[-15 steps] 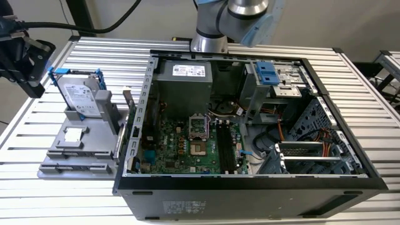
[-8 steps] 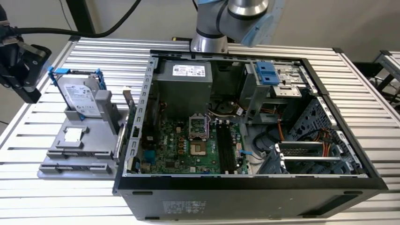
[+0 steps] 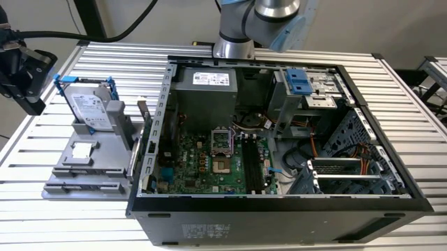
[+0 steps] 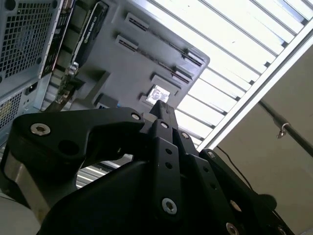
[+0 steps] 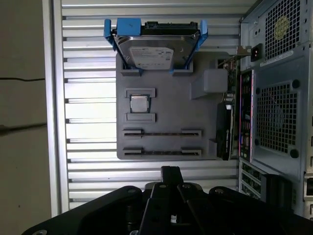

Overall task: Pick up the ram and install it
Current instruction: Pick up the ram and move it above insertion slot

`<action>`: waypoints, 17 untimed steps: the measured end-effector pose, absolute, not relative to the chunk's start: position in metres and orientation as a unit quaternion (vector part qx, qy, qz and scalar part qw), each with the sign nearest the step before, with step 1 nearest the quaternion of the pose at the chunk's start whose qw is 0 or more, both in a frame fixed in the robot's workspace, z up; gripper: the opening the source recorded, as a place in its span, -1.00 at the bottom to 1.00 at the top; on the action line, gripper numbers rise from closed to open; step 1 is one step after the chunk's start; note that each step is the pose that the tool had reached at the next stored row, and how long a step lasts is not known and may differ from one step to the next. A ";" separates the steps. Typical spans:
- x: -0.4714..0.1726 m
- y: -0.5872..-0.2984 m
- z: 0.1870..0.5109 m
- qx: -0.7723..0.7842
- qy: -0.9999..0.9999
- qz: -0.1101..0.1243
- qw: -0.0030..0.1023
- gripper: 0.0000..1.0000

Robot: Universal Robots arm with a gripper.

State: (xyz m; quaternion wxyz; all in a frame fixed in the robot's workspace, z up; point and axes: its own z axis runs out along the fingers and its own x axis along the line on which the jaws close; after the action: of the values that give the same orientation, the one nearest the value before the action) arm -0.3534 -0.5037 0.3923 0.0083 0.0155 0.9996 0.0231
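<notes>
Jaws closed together, empty, near grey tray (image 5: 166, 105), hard drive (image 5: 152, 49) standing on it, computer case (image 5: 274, 122) alongside

Exterior view: bright, even overhead light, soft shadows; inside of PC case (image 3: 279, 214) dimmer. Second wrist view: table slats (image 4: 234, 54) blown out w/ glare, gripper (image 4: 159, 105) backlit, nearly black against them. First wrist view: glare on table slats (image 5: 88, 112) too, grey tray (image 5: 171, 110) evenly lit

Silver-grey robot arm (image 3: 260, 15): cut off at exterior view's top edge. Black gripper (image 5: 169, 171): body cut off in both wrist views. Thin dark strips (image 5: 161, 132) in grey plastic tray's (image 5: 176, 105) holders, edge nearest gripper: edge-on, too thin to identify.
</notes>
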 end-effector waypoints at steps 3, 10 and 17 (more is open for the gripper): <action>-0.353 -0.504 0.392 0.015 1.000 0.023 0.008 -1.00; -0.353 -0.504 0.392 0.039 0.999 0.023 0.009 -1.00; -0.353 -0.504 0.392 0.095 0.995 0.022 0.010 -1.00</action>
State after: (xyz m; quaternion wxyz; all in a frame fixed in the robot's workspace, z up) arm -0.3534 -0.5037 0.3923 0.0098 0.0947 0.9952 0.0223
